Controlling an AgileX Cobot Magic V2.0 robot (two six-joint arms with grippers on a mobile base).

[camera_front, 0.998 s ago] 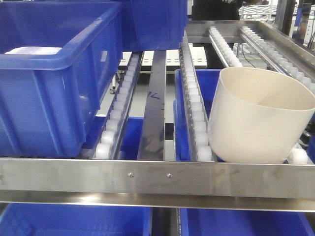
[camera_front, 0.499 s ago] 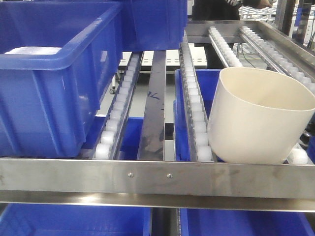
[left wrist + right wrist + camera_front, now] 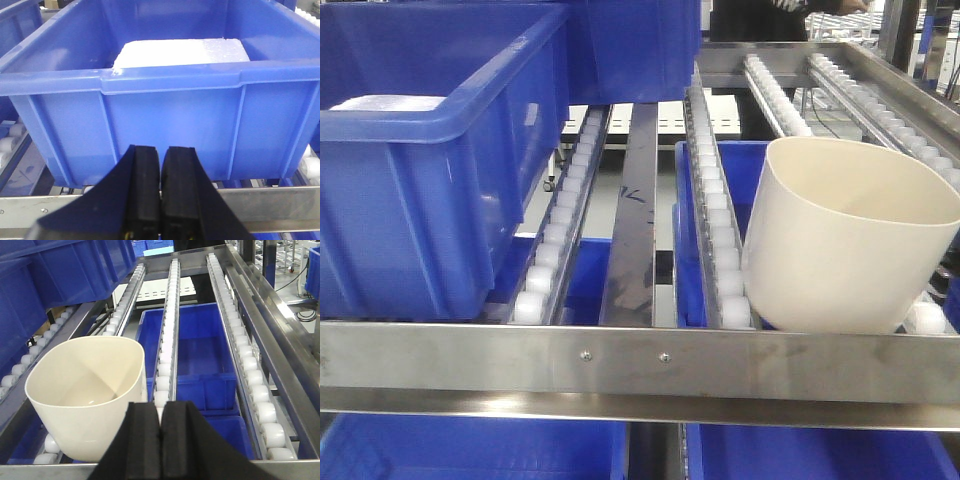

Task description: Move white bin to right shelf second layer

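Front-facing view: white bin [image 3: 845, 240], glossy cream plastic, rounded-square rim, tapered walls, empty, tilted on shelf rollers [image 3: 718, 240] against front rail [image 3: 640, 365]. Left pincer [image 3: 161, 192] together; right pincer [image 3: 161, 440] together, empty.

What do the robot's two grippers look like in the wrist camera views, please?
Both look alike: the left gripper and the right gripper each show two flat, matte black fingers with squared tips, widening toward the base. No cables or markings are visible on either.
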